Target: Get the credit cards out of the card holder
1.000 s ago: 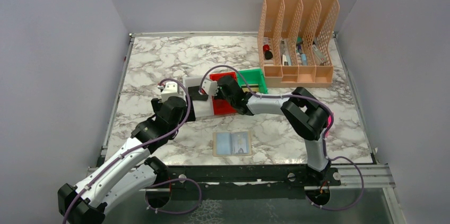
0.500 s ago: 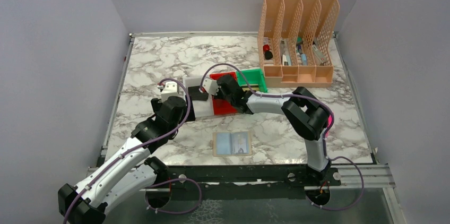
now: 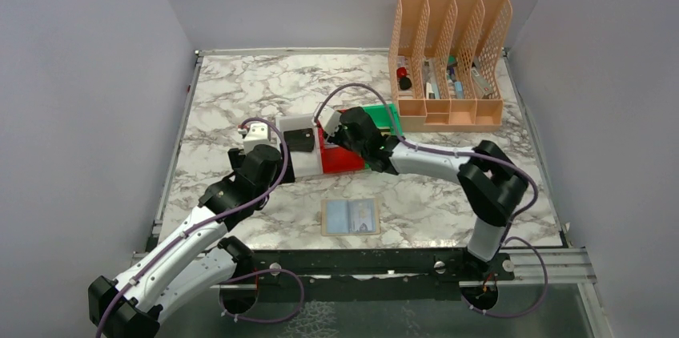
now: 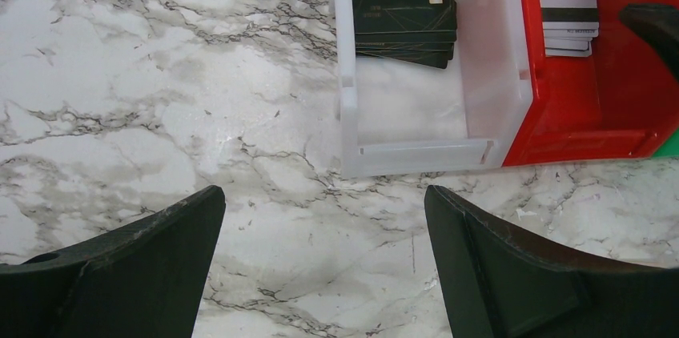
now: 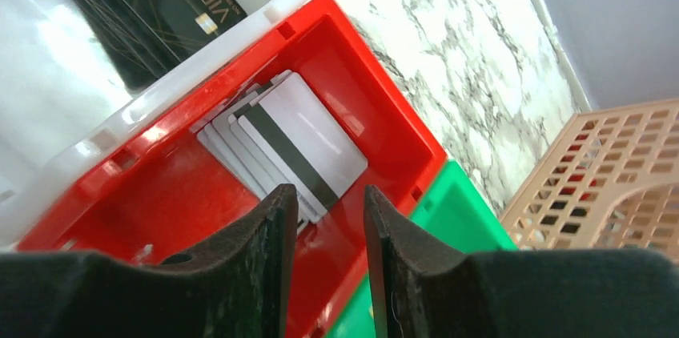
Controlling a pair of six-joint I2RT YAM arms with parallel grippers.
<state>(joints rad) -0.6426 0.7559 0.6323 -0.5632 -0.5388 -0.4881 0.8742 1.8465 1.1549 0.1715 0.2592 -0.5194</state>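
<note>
Since a second ago the right arm's elbow has swung out toward 3 o'clock in the overhead view, and the right gripper has gone from nearly shut to narrowly parted with nothing between its fingers. It hangs over the red tray, where the silvery cards lie fanned, long axis running 10 to 4 in the wrist view. The black cards sit stacked in the white tray, long axis 9 to 3. The left gripper stands wide and empty at 9 o'clock of that tray. The card holder lies open and flat at 6 o'clock of the trays, long axis 9 to 3. Extraction looks largely done; whether a card remains in its pockets is too small to tell.
</note>
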